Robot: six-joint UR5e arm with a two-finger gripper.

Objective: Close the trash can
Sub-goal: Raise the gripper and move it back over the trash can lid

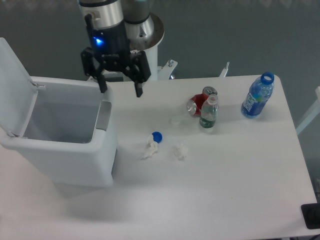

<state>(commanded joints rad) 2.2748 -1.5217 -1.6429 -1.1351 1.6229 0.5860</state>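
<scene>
Jaws spread and empty, our gripper is hanging by the trash can's right rim, its raised lid (hinged far left) lying leftward.

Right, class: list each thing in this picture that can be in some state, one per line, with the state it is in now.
trash can: open, lid swung up at the left
gripper: open, holding nothing, above the bin's right rim
blue bottle: upright, capped
blue cap: loose on the table
green-label bottle: upright, capped
red can: lying on its side
paper scraps: crumpled
</scene>
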